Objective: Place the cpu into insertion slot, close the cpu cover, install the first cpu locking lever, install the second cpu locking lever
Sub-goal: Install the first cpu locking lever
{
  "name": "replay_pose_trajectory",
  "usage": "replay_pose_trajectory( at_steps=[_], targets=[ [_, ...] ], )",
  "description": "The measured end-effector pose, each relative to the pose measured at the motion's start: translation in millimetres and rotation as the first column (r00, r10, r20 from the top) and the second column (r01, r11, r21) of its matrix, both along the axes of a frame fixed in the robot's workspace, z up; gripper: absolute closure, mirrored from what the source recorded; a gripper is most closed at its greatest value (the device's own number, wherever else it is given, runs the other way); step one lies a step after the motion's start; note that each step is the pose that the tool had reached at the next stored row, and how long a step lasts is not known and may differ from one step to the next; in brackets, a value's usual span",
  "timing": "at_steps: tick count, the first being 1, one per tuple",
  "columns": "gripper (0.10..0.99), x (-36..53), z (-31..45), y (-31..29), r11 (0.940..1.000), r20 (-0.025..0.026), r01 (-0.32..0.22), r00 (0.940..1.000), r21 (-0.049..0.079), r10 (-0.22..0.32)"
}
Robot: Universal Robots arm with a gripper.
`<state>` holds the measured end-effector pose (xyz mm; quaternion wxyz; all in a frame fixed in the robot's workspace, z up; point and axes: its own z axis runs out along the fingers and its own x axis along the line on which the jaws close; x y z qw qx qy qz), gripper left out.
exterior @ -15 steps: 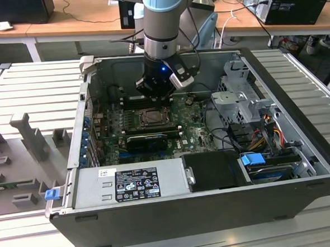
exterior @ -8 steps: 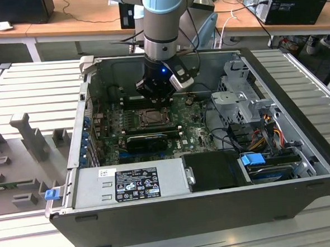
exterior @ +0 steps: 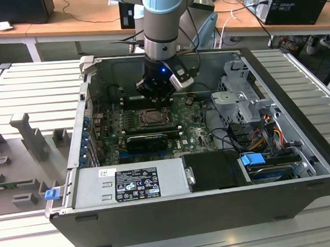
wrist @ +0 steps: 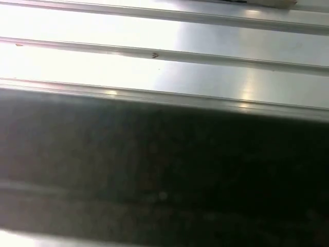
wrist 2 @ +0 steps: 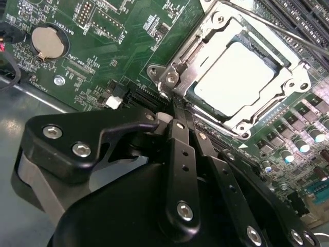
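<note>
In the second wrist view the gripper (wrist 2: pixel 177 110) points steeply down, its 2 fingers (wrist 2: pixel 180 154) pressed together on nothing, tips touching the cpu cover (wrist 2: pixel 205 38) corner. Beyond, at 1 o'clock, the cpu (wrist 2: pixel 234 77) sits in the insertion slot (wrist 2: pixel 193 95), cover closed.

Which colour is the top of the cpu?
Pale silver-grey; the cpu shows best in the second wrist view.

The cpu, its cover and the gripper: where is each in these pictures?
cpu (wrist 2: pixel 234 77): second wrist view, middle of its silver top.
cpu cover (wrist 2: pixel 203 38): second wrist view, frame edge beside the chip.
gripper (wrist 2: pixel 180 116): second wrist view, at its fingertips.
</note>
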<state>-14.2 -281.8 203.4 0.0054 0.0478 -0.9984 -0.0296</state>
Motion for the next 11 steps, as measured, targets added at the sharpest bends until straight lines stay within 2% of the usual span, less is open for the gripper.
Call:
replay_pose_trajectory(
  at_steps=[5,11],
  targets=[
    [0.980,-0.2,20.6,0.1,1.0000,-0.0009,0.000,1.0000,-0.004,0.000],
    [0.980,-0.2,21.5,-2.1,1.0000,-0.0009,0.000,1.0000,-0.004,0.000]
  ],
)
